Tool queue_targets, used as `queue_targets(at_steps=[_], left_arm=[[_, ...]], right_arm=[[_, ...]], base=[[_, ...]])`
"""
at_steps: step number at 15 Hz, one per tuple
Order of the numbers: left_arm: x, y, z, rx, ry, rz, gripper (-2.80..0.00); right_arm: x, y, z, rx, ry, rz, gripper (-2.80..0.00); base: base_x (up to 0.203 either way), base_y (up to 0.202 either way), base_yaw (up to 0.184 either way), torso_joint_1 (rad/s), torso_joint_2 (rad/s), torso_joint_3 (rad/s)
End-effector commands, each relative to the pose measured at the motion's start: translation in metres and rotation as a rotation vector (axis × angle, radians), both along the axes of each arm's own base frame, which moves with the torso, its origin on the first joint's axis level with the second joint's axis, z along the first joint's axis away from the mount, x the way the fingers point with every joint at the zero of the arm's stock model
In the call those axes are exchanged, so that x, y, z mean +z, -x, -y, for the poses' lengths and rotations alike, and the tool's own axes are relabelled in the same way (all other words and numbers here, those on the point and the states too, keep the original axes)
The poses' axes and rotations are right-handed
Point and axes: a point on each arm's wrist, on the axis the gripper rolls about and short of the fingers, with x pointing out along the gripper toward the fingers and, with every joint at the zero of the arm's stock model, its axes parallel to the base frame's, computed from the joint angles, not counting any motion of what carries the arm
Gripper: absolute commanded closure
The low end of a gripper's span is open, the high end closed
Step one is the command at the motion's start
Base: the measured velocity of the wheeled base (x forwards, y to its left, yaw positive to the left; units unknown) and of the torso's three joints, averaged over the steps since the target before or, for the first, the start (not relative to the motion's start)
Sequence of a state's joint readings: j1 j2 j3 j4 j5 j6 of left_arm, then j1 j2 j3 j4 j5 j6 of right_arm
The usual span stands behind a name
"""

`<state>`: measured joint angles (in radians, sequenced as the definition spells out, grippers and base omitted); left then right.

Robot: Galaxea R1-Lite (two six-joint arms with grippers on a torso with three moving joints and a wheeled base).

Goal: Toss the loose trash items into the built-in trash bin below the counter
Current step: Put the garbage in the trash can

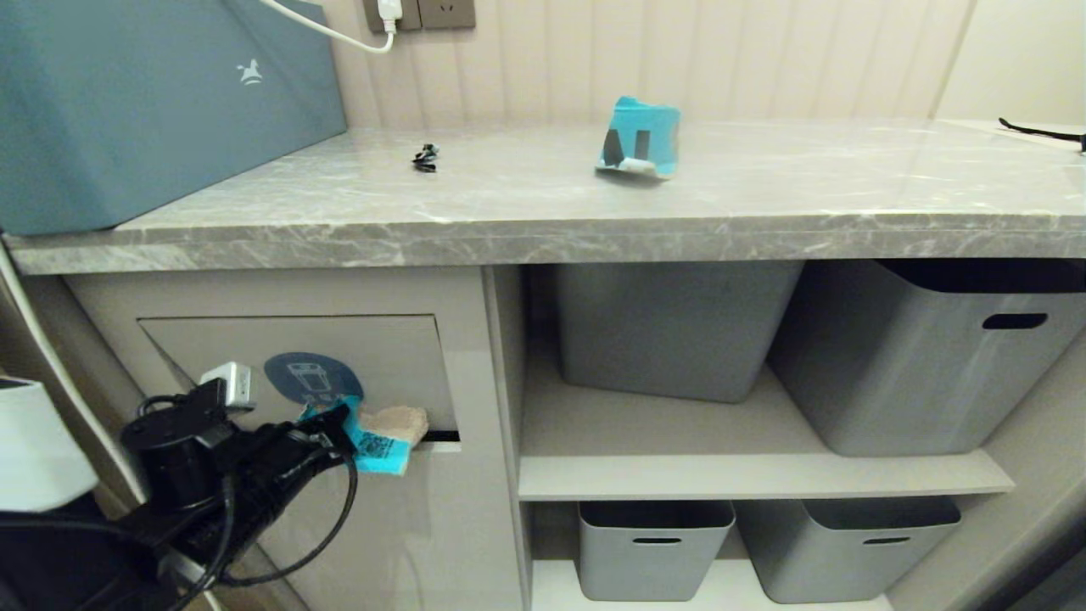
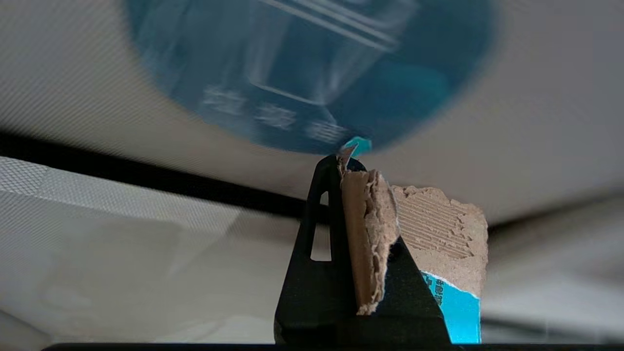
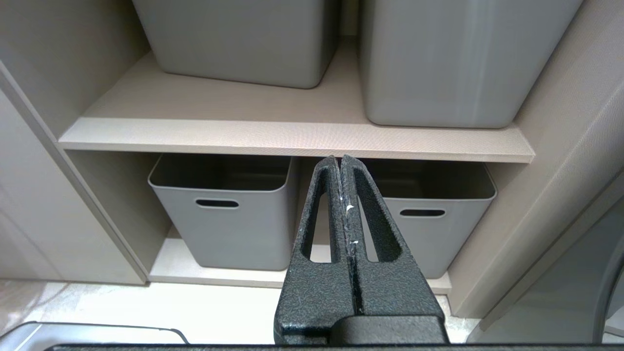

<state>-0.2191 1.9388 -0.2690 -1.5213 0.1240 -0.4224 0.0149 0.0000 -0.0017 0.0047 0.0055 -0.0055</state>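
Beige cabinetry under a grey marble-look counter [image 1: 543, 212] frames the work, and the landmark is the tilt flap of the built-in trash bin [image 1: 297, 373] with its blue oval sticker [image 1: 312, 378]. Right at that flap's lower edge, just beside the sticker, the left gripper [image 1: 339, 433] is clenched on a torn turquoise cardboard piece [image 1: 383, 441]. It looks light and fairly stiff, with ragged, crushable corrugated edges; pinching a flat face near the middle should hold better than gripping the frayed rim. A second turquoise piece [image 1: 639, 140] stands on the counter, above and well right of the flap.

Only the left wrist view clearly shows the brown corrugated underside [image 2: 438, 229] and the fold caught between the jaws. Only the right wrist view shows the right gripper [image 3: 343, 165], pressed shut, facing grey plastic tubs [image 3: 222, 214] on the shelves right of the flap.
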Motion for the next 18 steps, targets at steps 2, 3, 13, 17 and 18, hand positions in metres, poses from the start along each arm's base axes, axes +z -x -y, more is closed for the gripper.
queue_targets(at_steps=[2, 3, 13, 17, 18], left_arm=[[-0.011, -0.012, 0.002, 0.03, 0.021, -0.021, 0.0], [-0.011, -0.013, 0.002, 0.039, 0.021, -0.019, 0.0], [0.001, -0.062, 0.013, 0.184, 0.171, 0.126, 0.0], [-0.006, -0.067, 0.012, 0.193, 0.2, 0.113, 0.0], [-0.008, -0.067, 0.012, 0.203, 0.209, 0.107, 0.0]], right_arm=[[0.0, 0.0, 0.0, 0.001, 0.001, 0.0, 0.0], [0.0, 0.0, 0.0, 0.001, 0.001, -0.002, 0.0], [0.0, 0.0, 0.0, 0.001, 0.001, 0.0, 0.0], [0.0, 0.0, 0.0, 0.001, 0.001, 0.0, 0.0], [0.0, 0.0, 0.0, 0.001, 0.001, 0.0, 0.0]], base=[[0.0, 0.0, 0.0, 0.0, 0.0, 0.0], [0.0, 0.0, 0.0, 0.0, 0.0, 0.0], [0.0, 0.0, 0.0, 0.0, 0.0, 0.0], [0.0, 0.0, 0.0, 0.0, 0.0, 0.0], [0.0, 0.0, 0.0, 0.0, 0.0, 0.0]])
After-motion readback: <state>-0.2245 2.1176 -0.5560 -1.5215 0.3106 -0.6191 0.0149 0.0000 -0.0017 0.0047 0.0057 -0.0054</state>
